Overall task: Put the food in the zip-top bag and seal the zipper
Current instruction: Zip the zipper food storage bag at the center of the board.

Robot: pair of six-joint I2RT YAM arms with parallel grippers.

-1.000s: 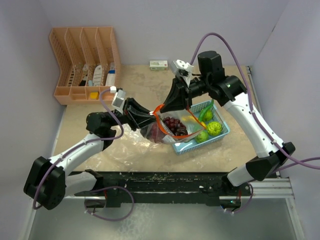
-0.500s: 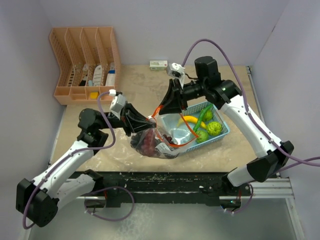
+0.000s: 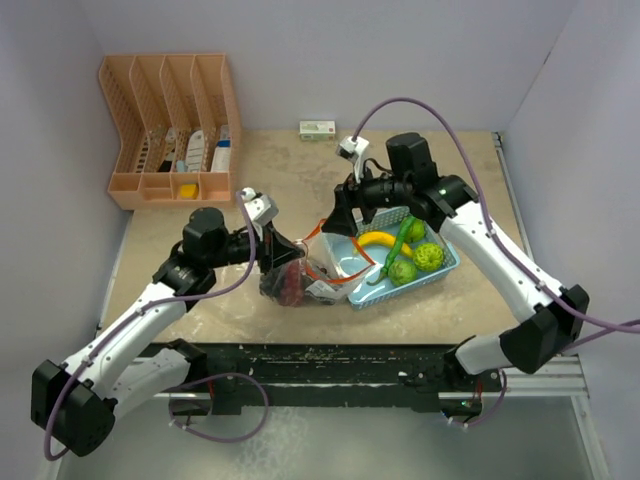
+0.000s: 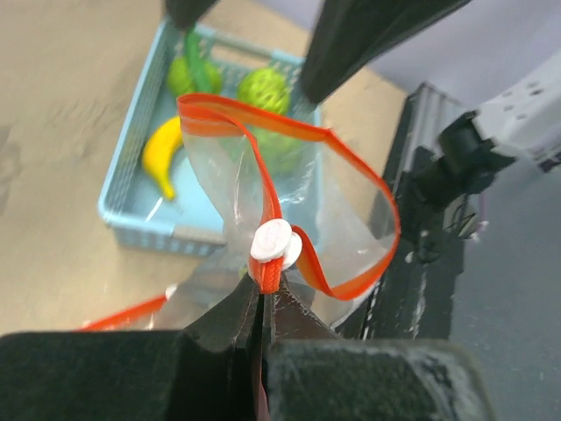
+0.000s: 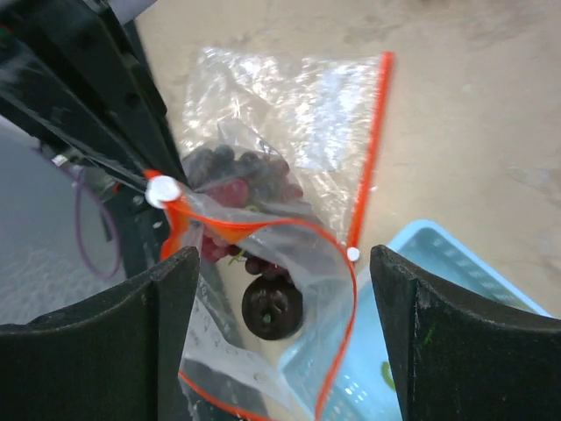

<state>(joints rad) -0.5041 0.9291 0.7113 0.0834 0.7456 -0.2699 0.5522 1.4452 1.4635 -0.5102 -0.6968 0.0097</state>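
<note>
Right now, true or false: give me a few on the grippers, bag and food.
The left gripper is shut on the zipper. True.
The grapes are inside the zip-top bag. True.
The right gripper grips the bag. False: its jaws stand open, holding nothing.
The banana is in the bag. False: it lies in the basket.
The zipper is sealed. False: the mouth gapes open.

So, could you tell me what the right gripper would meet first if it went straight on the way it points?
Probably the bag's open mouth: the zipper rim sits right ahead of the right gripper, with grapes behind it; depth is unclear.
</note>
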